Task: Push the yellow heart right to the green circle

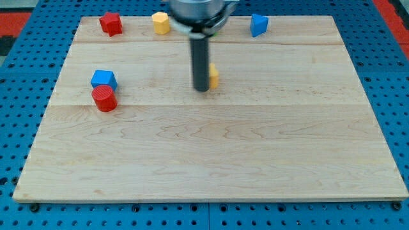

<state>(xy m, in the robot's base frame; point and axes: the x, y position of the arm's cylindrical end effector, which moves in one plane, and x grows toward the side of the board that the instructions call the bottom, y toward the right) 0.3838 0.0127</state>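
A yellow block sits near the board's middle top. It is mostly hidden behind my rod, so I cannot make out its shape. My tip stands right at that block's left side, touching or nearly touching it. A second yellow block, of roughly hexagonal outline, lies at the view's top, left of the arm's body. Only a sliver of the green circle shows in the view; the arm's body covers part of the top edge.
A red block lies at the top left and a blue block at the top right. A blue cube and a red cylinder sit together at the left. The wooden board rests on a blue pegboard.
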